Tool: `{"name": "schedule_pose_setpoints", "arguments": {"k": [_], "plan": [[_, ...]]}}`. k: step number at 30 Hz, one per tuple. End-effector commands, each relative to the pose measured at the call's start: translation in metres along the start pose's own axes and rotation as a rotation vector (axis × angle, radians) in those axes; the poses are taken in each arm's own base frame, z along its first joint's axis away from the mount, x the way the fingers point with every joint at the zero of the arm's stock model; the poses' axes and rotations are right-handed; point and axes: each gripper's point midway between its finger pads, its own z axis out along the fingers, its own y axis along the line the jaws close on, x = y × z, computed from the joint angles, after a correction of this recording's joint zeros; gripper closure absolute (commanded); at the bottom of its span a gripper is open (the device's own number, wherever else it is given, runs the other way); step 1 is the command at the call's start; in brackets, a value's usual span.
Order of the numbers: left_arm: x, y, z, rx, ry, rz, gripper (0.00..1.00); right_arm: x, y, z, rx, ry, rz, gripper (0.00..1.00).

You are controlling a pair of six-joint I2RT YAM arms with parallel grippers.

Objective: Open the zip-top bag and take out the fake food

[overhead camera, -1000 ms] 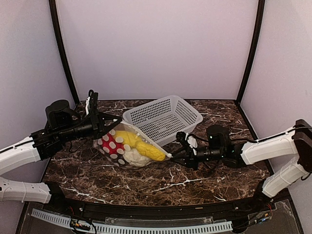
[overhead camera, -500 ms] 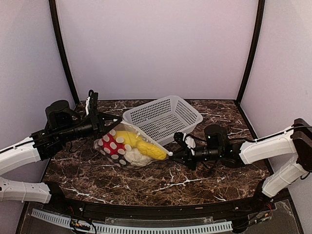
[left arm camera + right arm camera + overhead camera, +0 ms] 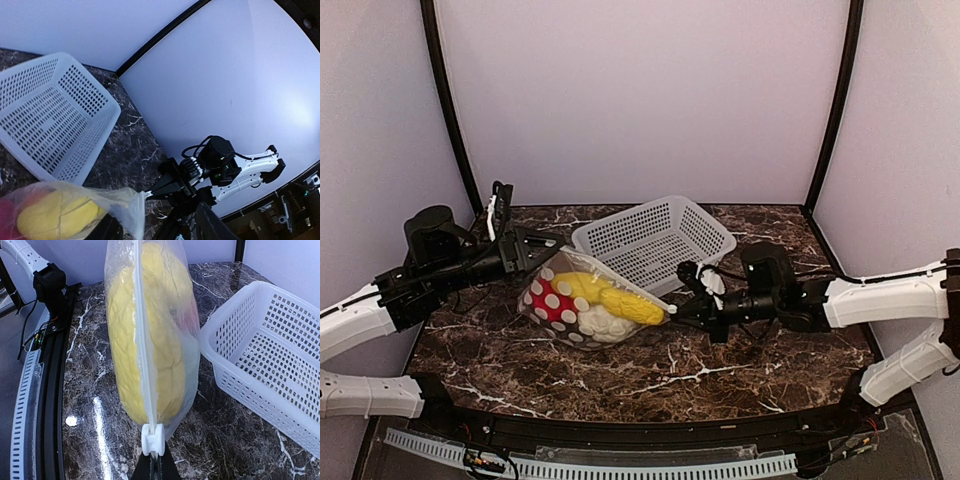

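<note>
Zip-top bag (image 3: 560,300), clear, hangs stretched between the grippers. The left gripper (image 3: 538,256) is opening at its far-left corner and the right gripper (image 3: 680,312) pinches the white slider (image 3: 152,439) (jaws closed tight). Fake food (image 3: 612,300) fills it. A white basket (image 3: 655,240) stands just behind on the brown marbled table (image 3: 620,375), with lilac walls (image 3: 640,100) around.

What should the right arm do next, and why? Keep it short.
Probably draw the white slider along the zip strip toward the left gripper. The right gripper pinches that slider, the strip looks shut along its length, and the left gripper is opening at the far corner of the zip-top bag.
</note>
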Motion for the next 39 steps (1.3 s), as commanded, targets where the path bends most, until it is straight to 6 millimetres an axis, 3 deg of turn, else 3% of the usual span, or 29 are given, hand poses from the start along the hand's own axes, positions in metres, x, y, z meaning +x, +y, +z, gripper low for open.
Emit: {"name": "schedule_pose_setpoints", "arguments": {"k": [1,7,13,17,20,28,39], "plan": [[-0.016,-0.009,-0.017,-0.058,-0.03,0.276,0.33,-0.027,0.011,-0.012,-0.036,0.007,-0.015,1.0],[-0.002,-0.01,-0.013,-0.049,0.074,0.455,0.06,-0.032,0.022,-0.015,-0.088,0.084,-0.019,1.0],[-0.013,-0.043,-0.033,0.017,0.019,0.729,0.03,-0.05,0.032,-0.026,-0.098,0.104,-0.037,1.0],[-0.011,-0.054,-0.033,0.042,0.064,0.807,0.04,-0.068,0.03,-0.037,-0.072,0.095,-0.045,1.0],[-0.001,-0.053,-0.028,0.054,0.118,0.869,0.06,-0.081,0.029,-0.043,-0.054,0.066,-0.063,1.0],[0.035,-0.054,0.0,0.135,0.291,1.035,0.14,-0.093,0.034,-0.043,-0.082,0.082,-0.091,1.0],[0.078,-0.052,0.049,0.264,0.459,1.079,0.47,-0.083,0.038,-0.037,-0.084,0.153,-0.136,1.0]]}}
